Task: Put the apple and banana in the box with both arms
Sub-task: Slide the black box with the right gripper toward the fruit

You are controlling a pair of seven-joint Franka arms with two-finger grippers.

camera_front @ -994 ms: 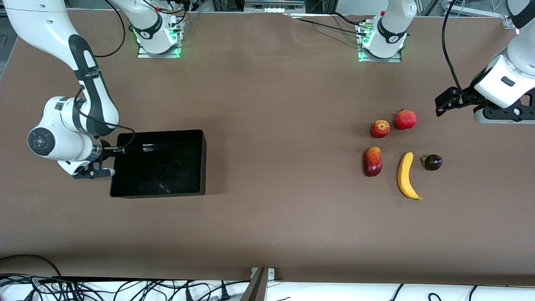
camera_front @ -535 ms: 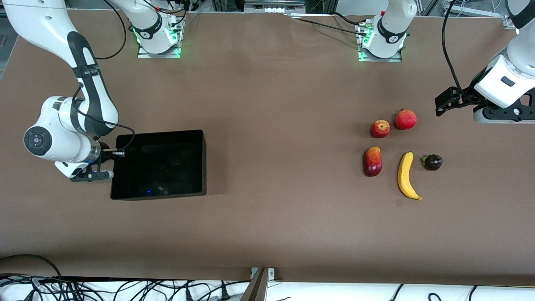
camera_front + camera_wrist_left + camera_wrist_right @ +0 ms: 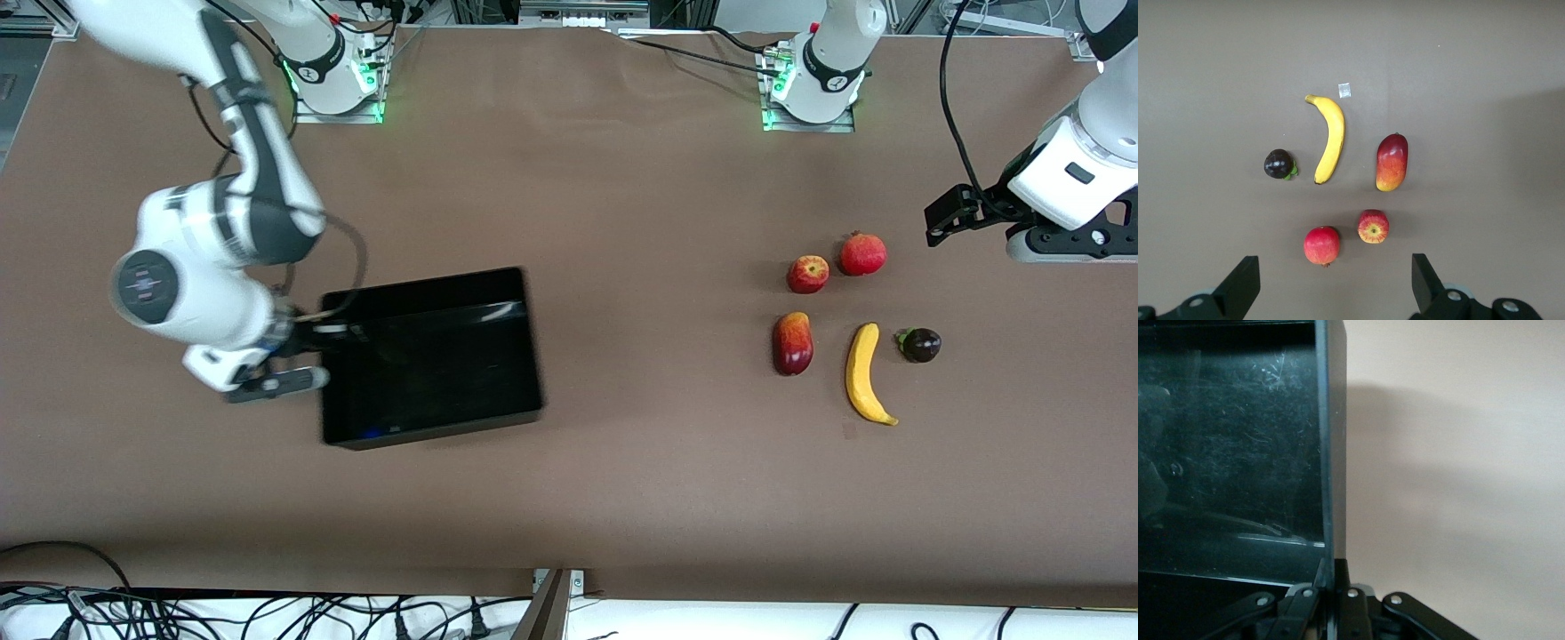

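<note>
The box (image 3: 431, 356) lies toward the right arm's end of the table, well apart from the apple (image 3: 807, 274) and banana (image 3: 863, 372). The right gripper (image 3: 313, 336) pinches its wall. The left gripper (image 3: 1331, 283) waits above the fruit, jaws wide.

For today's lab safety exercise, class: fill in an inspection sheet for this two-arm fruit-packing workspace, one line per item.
Surface: brown table, flat, with a small pale scrap near the banana's tip.
Job's things: black box empty, toward the right arm's end; apple and banana lie on the table toward the left arm's end.
Clutter: mango, plain red fruit, dark purple fruit beside them.
Grippers: right gripper shut on the box's wall; left gripper open, hanging above the fruits, waiting.
Cables: black leads along both arms; a tangle below the table's near edge.
Surroundings: arm bases with green lights at the table's farther edge.
</note>
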